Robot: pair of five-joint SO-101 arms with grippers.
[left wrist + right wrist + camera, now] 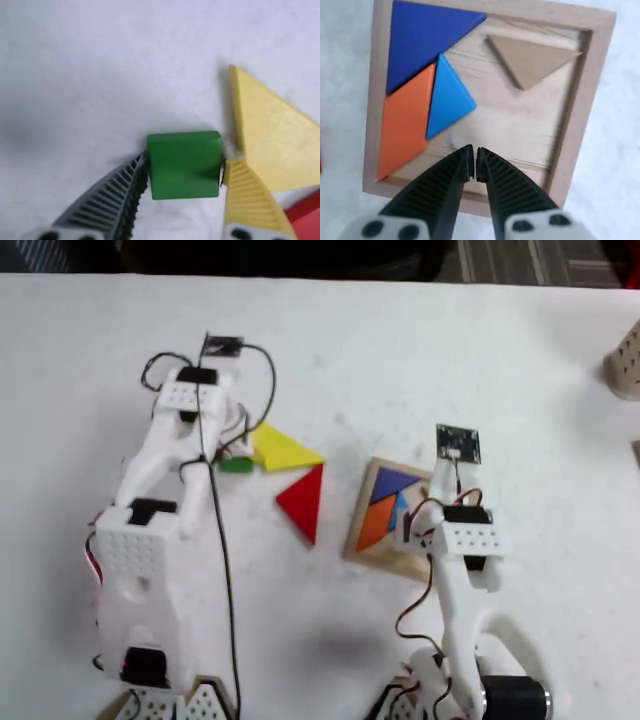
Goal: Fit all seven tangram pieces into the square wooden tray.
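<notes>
**4 pieces in the tray, green square in the left claw**

A white table [400,330] carried 2 white arms side by side, with their bases at the near edge. A pale perforated object [625,365] stood at the far right edge.

The left gripper [184,162] was closed on a green square [184,150], with a grey finger [122,190] pressed to one side and a yellow finger [245,190] to the other. Whether the square rested on the table or hung just above it could not be told. In the high view, the square sat left of centre, just beside the left corner of a yellow triangle [282,448]. A red triangle [303,498] lay right of and nearer than the yellow one, their corners close together.

The square wooden tray [582,115] lay right of the red triangle, apart from it and turned at an angle to the table edge. It held 4 pieces. A dark blue triangle [422,37] filled its far corner, an orange parallelogram [405,125] lay along its left side, and a light blue triangle [447,100] sat touching both. A tan triangle [530,57] lay apart from these 3, toward another corner. Bare wood showed across the rest of the tray floor.

The right gripper [474,160] hung over the near part of the tray with its black fingers pressed together and nothing between them.
</notes>
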